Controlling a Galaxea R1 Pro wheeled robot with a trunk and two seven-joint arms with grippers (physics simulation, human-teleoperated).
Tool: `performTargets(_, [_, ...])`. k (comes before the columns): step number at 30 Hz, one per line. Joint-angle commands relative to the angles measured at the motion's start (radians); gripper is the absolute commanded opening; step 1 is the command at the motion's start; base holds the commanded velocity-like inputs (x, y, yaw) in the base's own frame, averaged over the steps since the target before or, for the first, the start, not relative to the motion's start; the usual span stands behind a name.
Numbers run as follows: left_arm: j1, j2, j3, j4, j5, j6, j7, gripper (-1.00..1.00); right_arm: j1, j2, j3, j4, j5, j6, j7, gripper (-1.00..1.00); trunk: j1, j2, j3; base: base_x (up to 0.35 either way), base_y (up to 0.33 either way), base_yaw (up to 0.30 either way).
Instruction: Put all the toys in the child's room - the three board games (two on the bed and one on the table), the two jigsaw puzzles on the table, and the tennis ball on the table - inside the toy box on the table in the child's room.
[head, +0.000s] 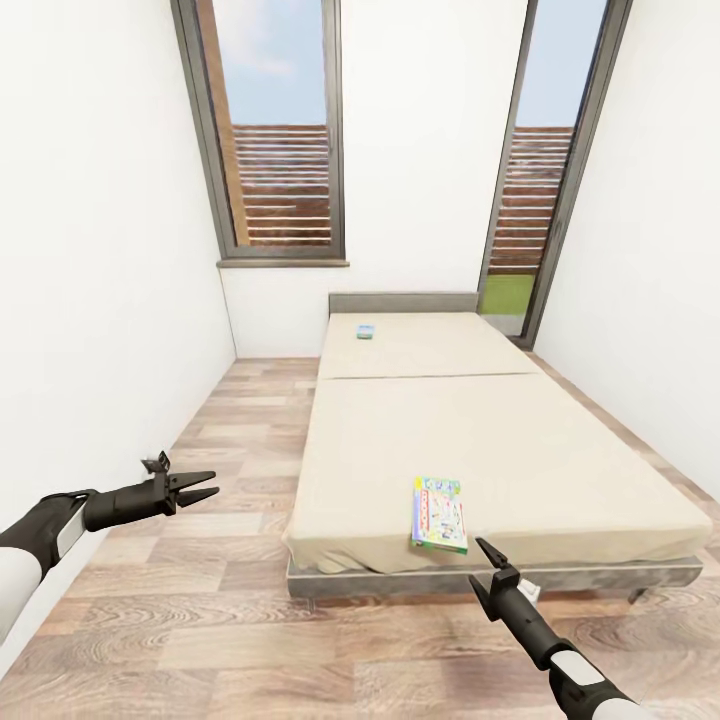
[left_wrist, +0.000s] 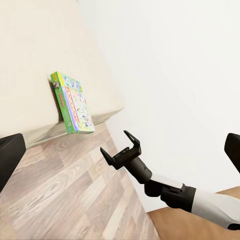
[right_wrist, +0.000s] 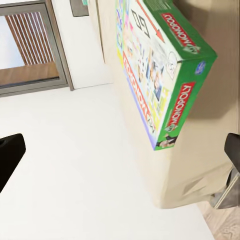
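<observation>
- Right gripper (head: 484, 567): low in the head view, just short of the bed's foot edge, fingers spread apart with nothing between them. The left wrist view shows it too (left_wrist: 120, 145), jaws apart over the wood-plank floor (head: 200, 640).
- Left gripper (head: 200, 487): out to the left over the floor, well apart from the bed, fingers parted and empty.
- Monopoly box (head: 440, 512): green-edged board game lying flat on the beige mattress at the foot end, near the right-hand corner, just beyond the right gripper. Right wrist view reads "MONOPOLY" on its side (right_wrist: 165, 65); the left wrist view also catches it (left_wrist: 74, 102).
- Bed (head: 500, 440): grey frame, low grey headboard against the far wall.
- Small blue-green box (head: 366, 331): flat on the mattress near the headboard, too small to read.
- Far wall: two tall grey-framed windows (head: 280, 130), slatted fence outside.
</observation>
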Motion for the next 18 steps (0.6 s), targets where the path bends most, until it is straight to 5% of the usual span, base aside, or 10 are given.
performTargets(1, [-0.001,0.000,0.003,0.000,-0.004,0.010,-0.004,1.00,-0.001,0.000,0.000,0.000,-0.007,0.008,0.001,1.00,0.004,-0.008,-0.004,0.000,0.000,0.000])
performTargets(18, [-0.001,-0.001,0.003,0.000,-0.004,0.009,-0.004,1.00,-0.001,0.000,0.000,0.000,-0.007,0.008,0.001,1.00,0.069,-0.127,-0.057,0.000,0.000,0.000])
